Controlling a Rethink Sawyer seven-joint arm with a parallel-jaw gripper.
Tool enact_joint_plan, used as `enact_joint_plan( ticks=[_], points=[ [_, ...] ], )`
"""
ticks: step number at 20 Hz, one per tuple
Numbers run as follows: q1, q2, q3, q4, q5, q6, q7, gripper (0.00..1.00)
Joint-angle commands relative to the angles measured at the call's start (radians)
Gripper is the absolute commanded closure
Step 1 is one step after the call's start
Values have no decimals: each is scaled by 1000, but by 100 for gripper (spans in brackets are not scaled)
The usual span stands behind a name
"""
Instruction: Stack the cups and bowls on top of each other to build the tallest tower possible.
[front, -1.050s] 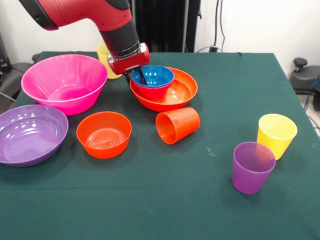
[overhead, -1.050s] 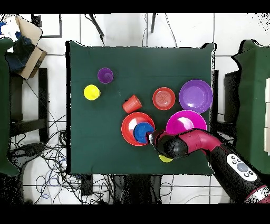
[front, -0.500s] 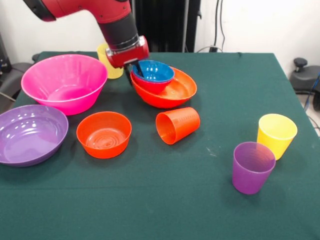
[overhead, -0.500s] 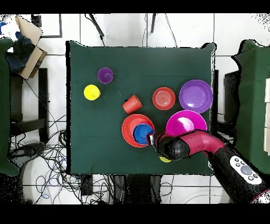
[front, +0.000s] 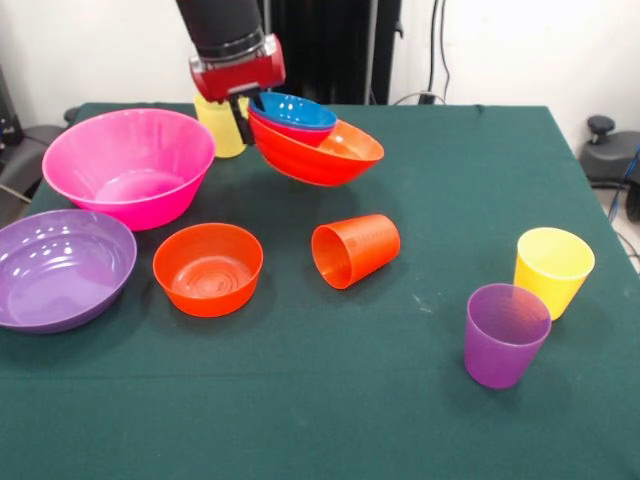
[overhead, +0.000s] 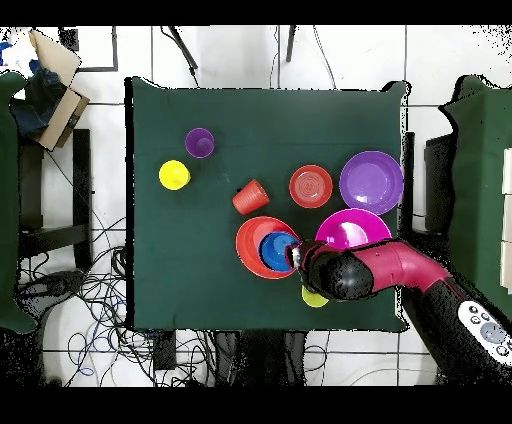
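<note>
the end effector is clenched on the rim of a nested set of bowls and holds it in the air, clear of the green surface. the set is a wide orange bowl with a magenta bowl inside it and a blue bowl inside that; only a thin strip of the magenta one shows. the set hangs tilted, its gripped edge higher than the opposite edge.

taking the big pink bowl as the landmark: in the front view the lifted set hangs just to its right and a little above its rim, apart from it. a yellow cup stands upright behind the pink bowl's right edge, partly hidden by the end effector. the wide purple bowl sits in front of the pink bowl and to its left, their rims close together or touching. the small orange bowl sits in front of the pink bowl and to its right, near it but apart. the orange cup lies on its side further right, its mouth turned towards the small orange bowl. the purple cup and the second yellow cup stand upright just beside each other, well apart from the pink bowl on the far right of the surface.

the pink bowl is empty.

in the overhead view the arm crosses the edge of the pink bowl to reach the set.
</note>
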Motion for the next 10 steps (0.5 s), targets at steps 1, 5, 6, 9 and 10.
enact_joint_plan(
  ticks=[1, 5, 6, 9, 10],
  points=[
    [36, -113, 87, 60, 80, 122, -173, 100],
    [23, -141, 101, 80, 102, 128, -183, 100],
    [21, -148, 104, 78, 109, 135, -189, 100],
    [15, -155, 112, 56, 121, 163, -220, 100],
    [10, -152, 115, 39, 124, 179, -240, 100]
  ],
)
